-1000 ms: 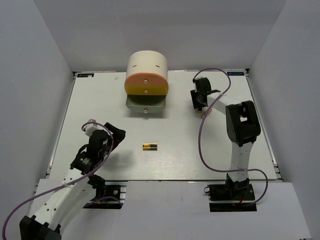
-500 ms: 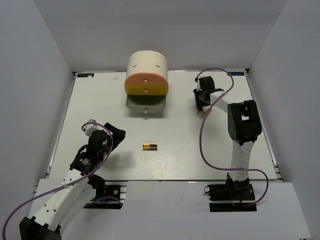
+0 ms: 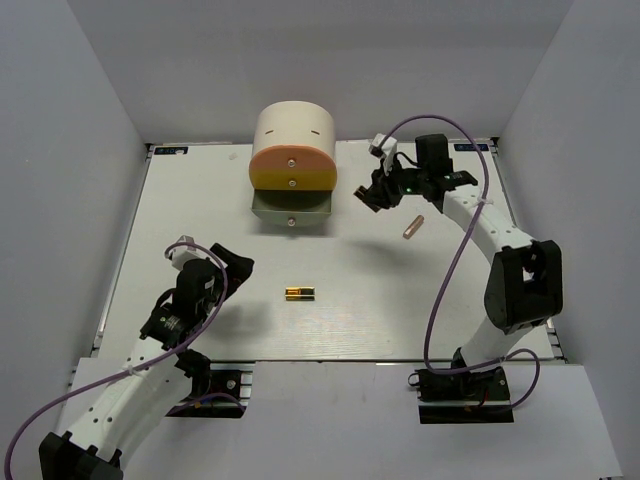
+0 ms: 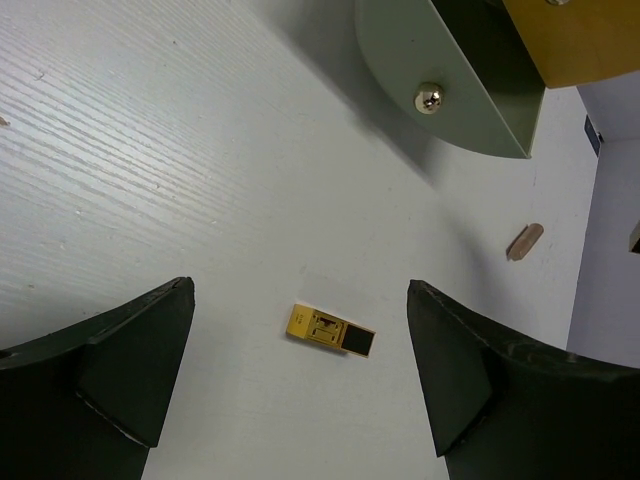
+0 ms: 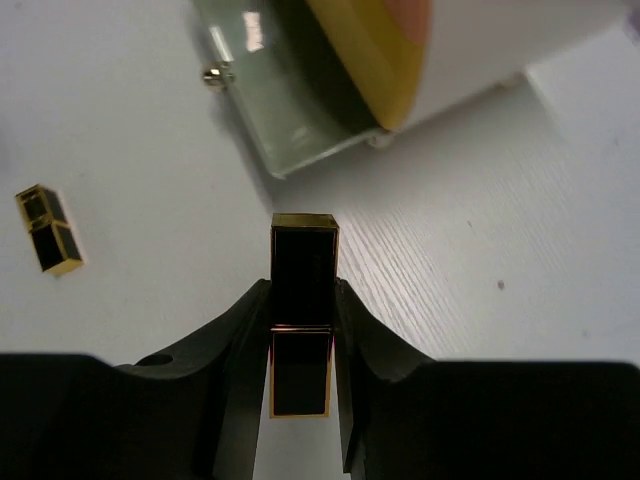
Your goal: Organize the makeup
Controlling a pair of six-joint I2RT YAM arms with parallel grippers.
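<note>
Colours across our table

We see a white, fine-grained table (image 3: 200,230), a cream box (image 3: 293,128) with orange and yellow drawers (image 3: 292,172) over a grey-green drawer (image 3: 272,207) with a brassy knob (image 4: 429,97), a gold-and-black lipstick (image 3: 299,293), a pinkish stick (image 3: 413,227), purple cables (image 3: 437,300), and our black right gripper (image 5: 303,288) around a black, gold-edged lipstick (image 5: 303,250).

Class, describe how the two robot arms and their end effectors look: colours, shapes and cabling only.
Both the left arm and right arm have white links joined by black joint housings. A thin purple cable loops along each. The left end effector and right end effector are matte black, with two broad tapering fingers.
</note>
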